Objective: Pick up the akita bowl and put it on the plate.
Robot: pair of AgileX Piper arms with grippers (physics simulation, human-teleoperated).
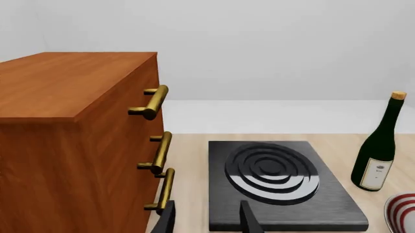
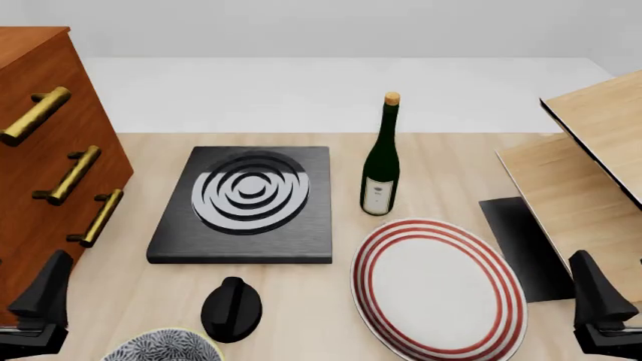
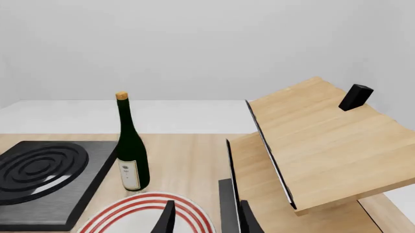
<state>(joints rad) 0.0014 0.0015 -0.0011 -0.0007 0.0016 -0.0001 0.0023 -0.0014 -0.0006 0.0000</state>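
Observation:
The akita bowl (image 2: 161, 347), navy-and-white patterned with a pale rim, sits at the near edge of the table on the left, partly cut off by the frame. The white plate (image 2: 438, 287) with red rings lies near the front right; the wrist views catch parts of it as well (image 1: 402, 213) (image 3: 139, 213). My left gripper (image 2: 52, 274) hovers left of the bowl, open and empty, its fingers (image 1: 167, 218) apart. My right gripper (image 2: 587, 274) stands right of the plate, also open and empty, fingers (image 3: 167, 218) spread.
A black stove (image 2: 246, 201) with grey rings lies mid-table, a small black knob (image 2: 231, 308) in front of it beside the bowl. A dark wine bottle (image 2: 380, 162) stands just behind the plate. A wooden drawer cabinet (image 2: 40, 158) is at the left, a tilted wooden shelf (image 2: 582, 180) at the right.

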